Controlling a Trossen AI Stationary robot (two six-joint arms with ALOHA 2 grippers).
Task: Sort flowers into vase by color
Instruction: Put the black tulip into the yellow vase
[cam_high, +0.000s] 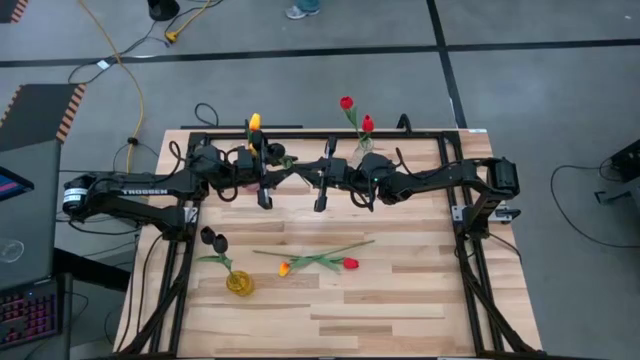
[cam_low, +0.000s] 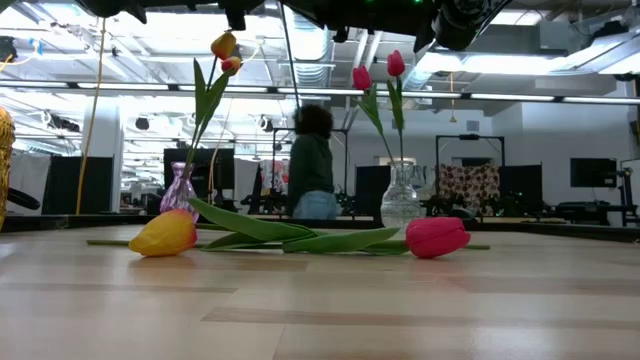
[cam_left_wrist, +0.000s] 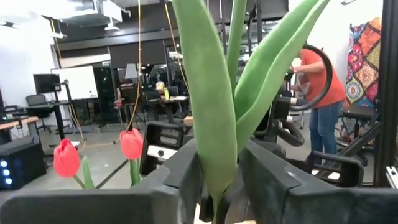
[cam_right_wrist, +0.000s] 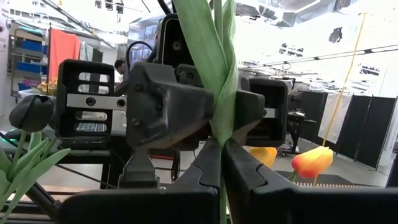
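Green leaves (cam_right_wrist: 214, 56) of one tulip sit pinched between both grippers, right gripper (cam_right_wrist: 221, 163) clamped, left gripper (cam_left_wrist: 219, 186) closing around them mid-handover above the table (cam_high: 400, 300); next, right should release.

Both arms are showing as black, jointed links with black cables looping beside them. The left arm (cam_high: 140, 195) is wearing white "TROSSEN" lettering along its link and a pale round end cap. The right arm (cam_high: 450, 180) is ending in a blocky black shoulder housing.
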